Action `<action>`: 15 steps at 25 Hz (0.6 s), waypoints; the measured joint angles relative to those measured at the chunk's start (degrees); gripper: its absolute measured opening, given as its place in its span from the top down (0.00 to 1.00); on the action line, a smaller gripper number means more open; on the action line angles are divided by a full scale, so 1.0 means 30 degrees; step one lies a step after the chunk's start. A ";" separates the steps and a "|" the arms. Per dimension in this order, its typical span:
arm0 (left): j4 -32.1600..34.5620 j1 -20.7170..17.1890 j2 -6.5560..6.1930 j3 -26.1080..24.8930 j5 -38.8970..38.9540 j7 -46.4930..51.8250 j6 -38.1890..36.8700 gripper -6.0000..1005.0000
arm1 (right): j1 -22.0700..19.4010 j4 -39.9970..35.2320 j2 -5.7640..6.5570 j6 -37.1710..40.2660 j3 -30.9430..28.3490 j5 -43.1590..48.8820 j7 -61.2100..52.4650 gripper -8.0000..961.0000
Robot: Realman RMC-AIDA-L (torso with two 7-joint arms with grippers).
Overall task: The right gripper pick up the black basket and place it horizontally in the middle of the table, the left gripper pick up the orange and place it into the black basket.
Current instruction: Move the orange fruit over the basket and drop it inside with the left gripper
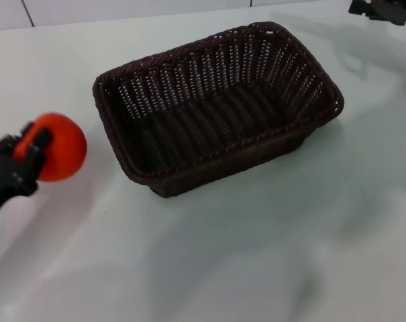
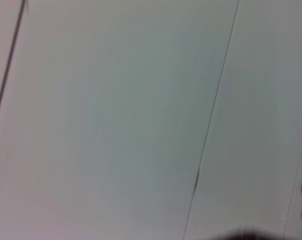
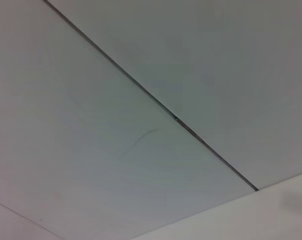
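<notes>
At the left edge of the frame the left gripper (image 1: 29,155) has its jaws closed on the orange (image 1: 58,146), held above the tabletop (image 1: 256,255). The basket (image 1: 216,107) sits centre frame, empty. The orange should clear the near rim before release. The right gripper (image 1: 384,10) is parked upper right; its jaws cannot be made out.

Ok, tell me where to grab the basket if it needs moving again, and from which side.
Take the basket by its braided rim, from above, on the long side facing the robot, one finger inside, one outside. The slanted open-weave walls offer little else to pinch. The left end effector already holds the orange, so the right end effector, up at the table's far corner, suits best.
</notes>
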State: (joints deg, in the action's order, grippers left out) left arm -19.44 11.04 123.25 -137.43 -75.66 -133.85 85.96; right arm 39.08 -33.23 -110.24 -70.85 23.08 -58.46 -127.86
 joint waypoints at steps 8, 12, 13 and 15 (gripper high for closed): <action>-0.0388 0.1488 0.0121 -0.1827 0.0003 0.2024 0.3629 0.86 | -0.0376 0.0148 -0.0048 -0.0135 -0.0012 -0.0883 0.0725 0.14; -0.0256 0.3119 0.0178 -0.0971 -0.0196 0.3645 0.3131 0.88 | -0.0584 0.0155 -0.0081 -0.0589 0.0009 -0.1419 0.0778 0.14; -0.0245 0.3281 0.0195 -0.0802 -0.0194 0.3705 0.2960 0.88 | -0.0646 0.0162 -0.0131 -0.0608 0.0037 -0.1578 0.0812 0.14; -0.0082 0.3974 0.0283 -0.0081 -0.0184 0.3725 0.2267 0.89 | -0.0714 0.0195 -0.0251 -0.0605 0.0047 -0.1739 0.0987 0.14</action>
State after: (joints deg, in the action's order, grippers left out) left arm -19.68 22.96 124.11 -137.67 -76.21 -122.68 92.76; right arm 36.94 -32.65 -110.99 -72.66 23.22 -63.68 -124.90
